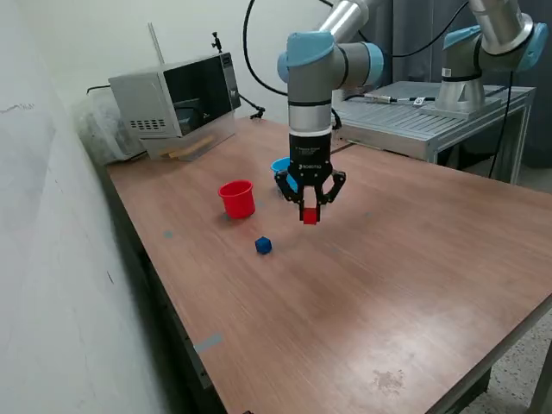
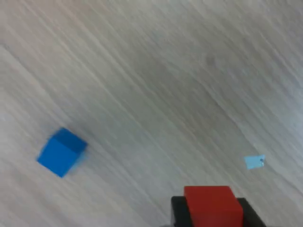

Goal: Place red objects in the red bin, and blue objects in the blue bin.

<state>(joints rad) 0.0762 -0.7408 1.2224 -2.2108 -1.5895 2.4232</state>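
My gripper hangs above the wooden table, shut on a small red cube; the wrist view shows that red cube clamped between the dark fingers. A dark blue cube lies on the table toward the exterior view's left and nearer the camera than the gripper, also in the wrist view as the blue cube. The red bin stands upright to the exterior view's left of the gripper. The blue bin is mostly hidden behind the gripper; only its rim and part of its side show.
A microwave sits at the table's far corner on the exterior view's left. A second arm stands on a grey metal bench at the back right. A small blue tape scrap lies on the wood. A wall runs along the left.
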